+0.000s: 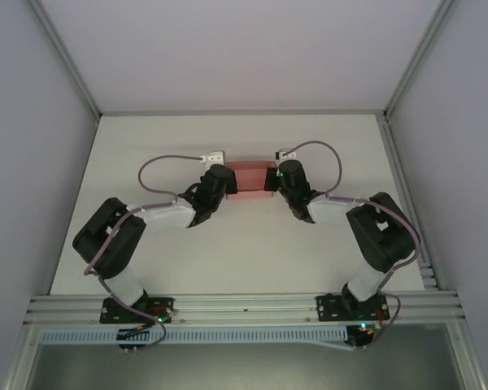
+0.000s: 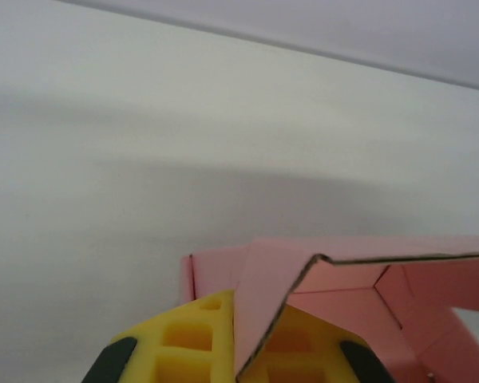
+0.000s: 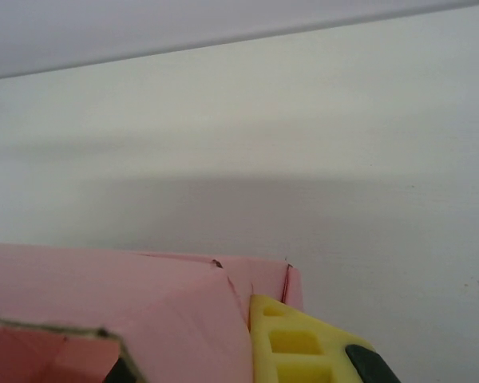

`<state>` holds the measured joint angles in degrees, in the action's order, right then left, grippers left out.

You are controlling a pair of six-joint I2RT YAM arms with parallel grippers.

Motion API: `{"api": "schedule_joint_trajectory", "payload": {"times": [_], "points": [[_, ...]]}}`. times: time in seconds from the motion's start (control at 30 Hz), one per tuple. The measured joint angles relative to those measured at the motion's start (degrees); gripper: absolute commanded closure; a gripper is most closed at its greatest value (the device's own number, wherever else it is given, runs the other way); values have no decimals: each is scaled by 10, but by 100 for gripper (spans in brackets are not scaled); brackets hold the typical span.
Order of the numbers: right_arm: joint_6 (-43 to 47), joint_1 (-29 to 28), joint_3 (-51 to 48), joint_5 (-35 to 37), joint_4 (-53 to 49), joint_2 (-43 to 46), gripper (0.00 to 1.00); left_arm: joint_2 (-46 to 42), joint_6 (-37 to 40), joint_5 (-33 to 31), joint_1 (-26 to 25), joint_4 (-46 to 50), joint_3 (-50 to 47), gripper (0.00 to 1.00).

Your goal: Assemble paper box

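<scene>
Box (image 1: 250, 177) sits mid-table near the far edge, spanning the gap between both tools. It's part-formed: walls up, top open, 1 flap standing loose over the left end in the left wrist view.

Left tool (image 1: 225, 182) is at the box's left end. Its yellow pads (image 2: 193, 339) sit either side of the card wall, edge of the card running up between them, so it's closed onto the box. Right tool (image 1: 278, 180) is at the right end, mirror pose. 1 pad (image 3: 294, 341) lies against the outside of the end wall; the other is under pink card, so can't tell if it's clamped or just resting, though prob. gripping too.

Why held so: 1 tool per end pins the box from both sides, so it can't slide or spin while walls get squared and flaps folded in. Holding thin card by the end walls also leaves the long sides and open top free to work on. Judging by the loose flap, assembly is approx. mid-way, closing not yet done.

Table (image 1: 252, 260) is plain white, matte, smooth; low grip, so card would skid if pushed 1-sided. Pale grey walls (image 1: 32, 122) enclose left, right and back. Aluminium rail (image 1: 244, 307) runs along the near edge w/ both arm bases bolted on. Purple cables (image 1: 159, 162) loop off each arm, clear of the box.
</scene>
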<state>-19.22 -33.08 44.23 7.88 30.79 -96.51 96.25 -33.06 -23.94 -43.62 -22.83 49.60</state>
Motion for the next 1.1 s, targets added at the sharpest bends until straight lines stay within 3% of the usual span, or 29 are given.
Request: {"api": "schedule_joint_trajectory", "payload": {"times": [0.1,0.23,0.47,0.5,0.6,0.63,0.93,1.1], "points": [[30,-5,-34,-7,41,4,100,-16,7,14,-3,-35,-42,94],[71,-8,-84,-20,79,30,100,-38,28,29,-16,-56,-80,75],[108,-20,-123,-18,84,64,100,-58,62,34,-52,-12,-87,42],[112,-22,-126,-16,84,67,100,-65,65,33,-56,-5,-87,36],[118,-28,-135,-7,81,78,100,-90,70,29,-60,26,-83,5],[118,-30,-136,-3,77,82,100,-97,68,26,-61,39,-79,1],[127,-56,-153,33,41,120,97,-214,47,0,-92,209,-34,0],[127,-64,-160,48,29,133,95,-260,-21,5,-93,300,35,0]]}}
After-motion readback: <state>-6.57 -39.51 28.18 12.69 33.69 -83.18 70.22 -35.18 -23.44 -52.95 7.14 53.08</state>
